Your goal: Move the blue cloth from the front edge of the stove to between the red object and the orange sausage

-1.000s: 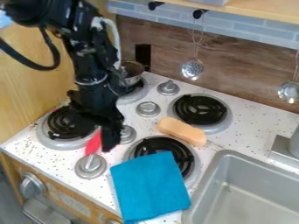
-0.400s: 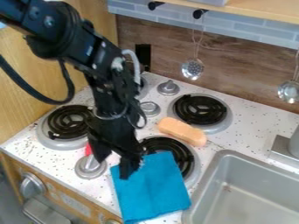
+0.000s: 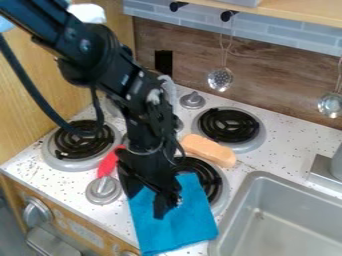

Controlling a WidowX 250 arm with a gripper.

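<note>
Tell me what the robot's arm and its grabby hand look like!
The arm is black and chunky, with bulky rounded joints, round bolt-like spots and little pale marks. A thick dark cable loops beside it, and a pale grey piece shows farther down. The gripper is black too, with two dark fingers.

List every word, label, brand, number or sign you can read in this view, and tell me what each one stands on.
No text can be read.
Pale label strip on the wooden front below the counter: its print is too small to read.
Small pale marks on the black robot arm: too small to read, and I cannot tell whether they are lettering.
</note>
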